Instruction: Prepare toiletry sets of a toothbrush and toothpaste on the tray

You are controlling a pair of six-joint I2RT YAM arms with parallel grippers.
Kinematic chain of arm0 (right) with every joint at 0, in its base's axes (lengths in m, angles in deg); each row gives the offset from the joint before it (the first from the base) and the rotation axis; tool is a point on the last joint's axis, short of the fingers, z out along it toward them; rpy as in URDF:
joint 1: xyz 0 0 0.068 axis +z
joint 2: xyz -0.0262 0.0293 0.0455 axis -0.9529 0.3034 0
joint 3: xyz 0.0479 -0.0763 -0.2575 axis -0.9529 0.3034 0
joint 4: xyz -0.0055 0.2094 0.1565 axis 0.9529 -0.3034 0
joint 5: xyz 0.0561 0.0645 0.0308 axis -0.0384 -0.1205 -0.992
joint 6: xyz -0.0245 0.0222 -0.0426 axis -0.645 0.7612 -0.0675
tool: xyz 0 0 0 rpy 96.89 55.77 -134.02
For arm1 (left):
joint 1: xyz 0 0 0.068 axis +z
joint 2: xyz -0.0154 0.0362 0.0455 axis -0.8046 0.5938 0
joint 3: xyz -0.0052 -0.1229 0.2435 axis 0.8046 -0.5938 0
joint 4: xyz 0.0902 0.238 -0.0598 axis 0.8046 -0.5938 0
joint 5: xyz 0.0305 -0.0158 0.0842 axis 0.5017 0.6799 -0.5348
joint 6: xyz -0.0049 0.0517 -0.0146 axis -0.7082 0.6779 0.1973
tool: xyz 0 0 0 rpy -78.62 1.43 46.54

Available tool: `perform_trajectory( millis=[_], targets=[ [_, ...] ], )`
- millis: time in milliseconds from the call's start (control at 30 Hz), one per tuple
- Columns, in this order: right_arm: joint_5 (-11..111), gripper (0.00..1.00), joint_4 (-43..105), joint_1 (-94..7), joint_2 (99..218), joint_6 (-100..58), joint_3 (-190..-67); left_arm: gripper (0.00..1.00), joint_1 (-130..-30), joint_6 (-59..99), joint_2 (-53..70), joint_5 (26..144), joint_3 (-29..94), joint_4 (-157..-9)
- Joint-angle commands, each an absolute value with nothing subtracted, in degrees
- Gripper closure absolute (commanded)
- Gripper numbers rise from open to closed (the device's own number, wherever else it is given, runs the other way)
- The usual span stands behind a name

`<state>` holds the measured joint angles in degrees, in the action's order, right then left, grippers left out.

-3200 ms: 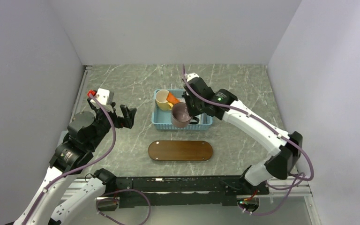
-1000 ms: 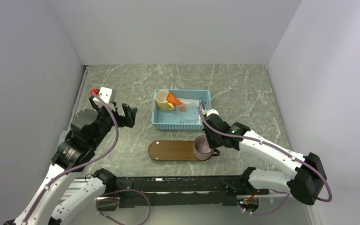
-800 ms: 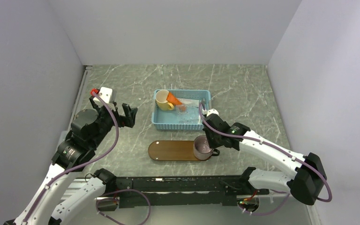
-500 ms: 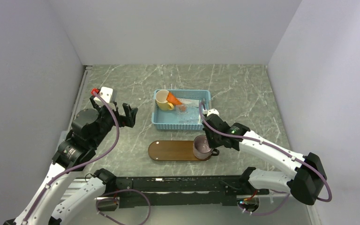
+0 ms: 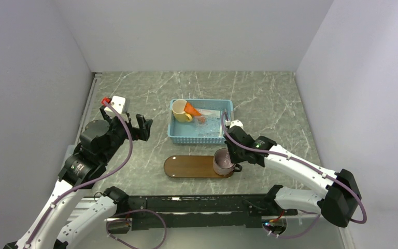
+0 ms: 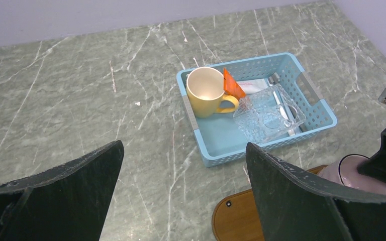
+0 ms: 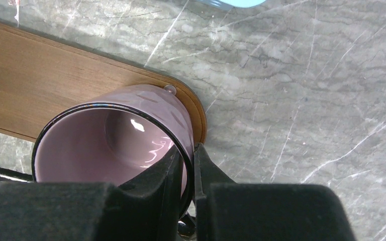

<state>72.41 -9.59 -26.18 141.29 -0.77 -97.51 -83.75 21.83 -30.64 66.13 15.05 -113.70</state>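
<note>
The tray (image 5: 192,167), a brown wooden oval, lies in front of the blue basket (image 5: 197,139). My right gripper (image 7: 188,155) is shut on the rim of a purple mug (image 7: 110,135), one finger inside and one outside. The mug (image 5: 222,162) is at the tray's right end (image 7: 55,75); I cannot tell whether its base rests on the wood. In the basket (image 6: 241,155) lie an orange tube (image 6: 232,86), a white tube (image 6: 254,86) and a pale brush (image 6: 280,106) in clear wrapping. My left gripper (image 6: 183,165) hangs open over the table left of the basket, with nothing in it.
A yellow mug (image 6: 207,90) stands in the basket's left end, against the orange tube. The left arm (image 5: 103,140) sits left of the basket. Grey walls close the table at the left, back and right.
The right arm carried the purple mug out of the basket to the tray's right end. Over the last second it has barely moved, and the left arm has stayed where it was.
</note>
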Motion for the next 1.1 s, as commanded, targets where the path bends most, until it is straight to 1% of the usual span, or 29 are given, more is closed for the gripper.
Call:
perform_trajectory(
  millis=[0,100,367,467,567,767,900,1067],
  targets=[
    [74.1,0.83,-7.2,-26.4,139.5,1.0,-97.4,0.01,-83.5,21.5,-30.4,66.1,15.1,-112.9],
    [74.3,0.74,-7.7,-26.5,139.2,1.3,-97.6,0.01,-83.5,21.5,-30.3,66.2,15.1,-112.9],
    [74.3,0.62,-8.8,-26.4,138.6,2.0,-98.6,0.01,-83.5,21.5,-30.5,66.1,15.1,-113.0],
    [74.8,0.61,-10.3,-26.4,138.0,2.2,-100.4,0.01,-83.5,21.5,-30.5,66.1,15.1,-113.0],
    [75.7,0.56,-12.4,-26.4,137.2,1.7,-104.0,0.01,-83.5,21.5,-30.5,66.3,15.2,-113.0],
    [77.7,0.52,-16.0,-26.4,138.0,-1.1,-112.5,0.01,-83.5,21.6,-30.6,66.1,15.3,-113.1],
    [80.0,0.48,-16.6,-26.5,141.0,-3.0,-117.9,0.01,-83.5,21.5,-30.8,66.1,15.2,-113.0],
    [80.2,0.48,-14.2,-26.7,146.8,-4.5,-123.4,0.01,-83.5,21.5,-30.8,65.9,15.3,-113.2]
  ],
)
